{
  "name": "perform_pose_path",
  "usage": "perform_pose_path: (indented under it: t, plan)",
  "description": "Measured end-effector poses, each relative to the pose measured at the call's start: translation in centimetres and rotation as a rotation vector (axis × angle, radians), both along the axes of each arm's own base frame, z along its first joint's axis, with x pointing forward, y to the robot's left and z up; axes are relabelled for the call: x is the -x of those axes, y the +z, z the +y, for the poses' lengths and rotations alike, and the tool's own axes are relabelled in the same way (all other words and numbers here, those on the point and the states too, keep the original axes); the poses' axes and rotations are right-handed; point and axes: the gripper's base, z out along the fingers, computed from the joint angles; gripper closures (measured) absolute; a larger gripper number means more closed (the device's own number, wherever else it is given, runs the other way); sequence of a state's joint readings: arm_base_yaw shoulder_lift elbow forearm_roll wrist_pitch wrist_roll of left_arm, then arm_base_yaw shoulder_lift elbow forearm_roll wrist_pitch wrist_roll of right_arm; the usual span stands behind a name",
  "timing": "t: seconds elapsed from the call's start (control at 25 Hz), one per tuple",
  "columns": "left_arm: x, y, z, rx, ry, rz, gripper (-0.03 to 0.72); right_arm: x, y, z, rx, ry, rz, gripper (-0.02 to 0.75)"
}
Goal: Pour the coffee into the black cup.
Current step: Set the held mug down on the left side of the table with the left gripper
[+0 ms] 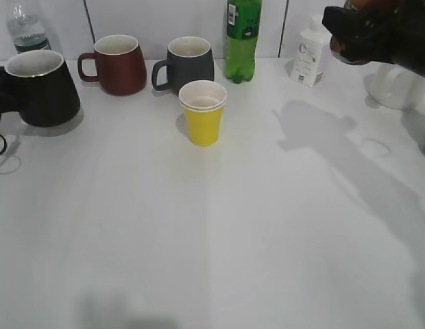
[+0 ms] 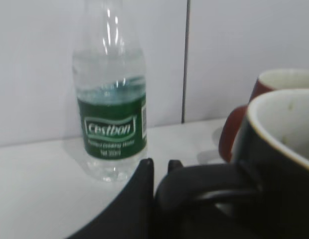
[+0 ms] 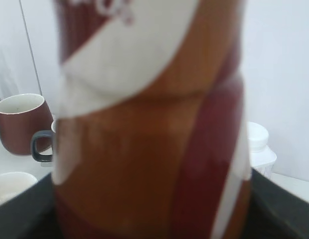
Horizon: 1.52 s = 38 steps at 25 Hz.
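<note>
The coffee bottle [image 3: 149, 124] fills the right wrist view, brown with a white swirl, sitting between the right gripper's [image 3: 149, 219] spread dark jaws, which hold it by the body. In the exterior view that gripper [image 1: 349, 41] hangs high at the right edge, above the table [image 1: 267, 226]. The black cup [image 1: 41, 89] is held up off the table far left, well apart from the bottle; the left gripper [image 2: 162, 167] is pinched nearly closed on its handle [image 2: 204, 186]. Behind stand a maroon mug [image 1: 116, 65] and a Cestbon water bottle [image 2: 109, 114].
</note>
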<state>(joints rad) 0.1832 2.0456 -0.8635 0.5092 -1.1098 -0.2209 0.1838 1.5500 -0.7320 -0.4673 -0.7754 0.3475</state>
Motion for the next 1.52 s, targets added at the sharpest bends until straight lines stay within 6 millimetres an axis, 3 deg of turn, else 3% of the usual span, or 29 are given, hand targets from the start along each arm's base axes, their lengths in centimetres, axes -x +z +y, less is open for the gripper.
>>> perform_pose_path:
  t: [0.36, 0.84, 1.16, 1.52]
  plan:
    - [-1.4, -2.8, 0.3, 0.0, 0.001, 0.028, 0.638, -0.3, -0.7, 0.0, 0.0, -0.001, 0.02, 0.211]
    - [-1.5, -2.8, 0.1, -0.011, -0.021, 0.03, 0.635, -0.3, -0.7, 0.0, 0.0, -0.001, 0.02, 0.211]
    - [-1.4, -2.8, 0.1, 0.014, -0.017, 0.029, 0.452, -0.3, -0.7, 0.0, 0.0, -0.001, 0.02, 0.211]
    - [0.8, -2.9, -0.2, 0.042, -0.009, 0.058, 0.43, -0.3, -0.7, 0.0, -0.001, -0.001, 0.02, 0.211]
